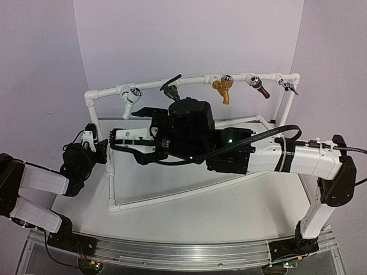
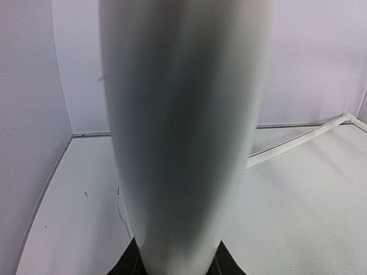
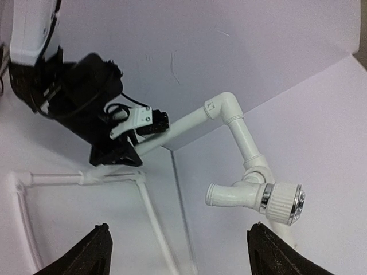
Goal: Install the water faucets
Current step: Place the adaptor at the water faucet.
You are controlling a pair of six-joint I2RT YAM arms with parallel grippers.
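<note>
Pipe frame [image 1: 150,86]: white, spans the middle of the overhead view.
Right gripper [image 3: 179,229]: jaws spread wide, holding nothing, just short of the white faucet.
Left gripper [image 1: 96,142]: clamped on the pipe frame's left post.
White faucet [image 3: 252,197]: on the top rail, upper left.
Black faucet [image 1: 170,89]: on the top rail, upper centre.

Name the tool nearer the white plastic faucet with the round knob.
Right. The right tool hangs open facing the white plastic faucet; the left tool grips the white pipe frame's corner post, farther off.
</note>
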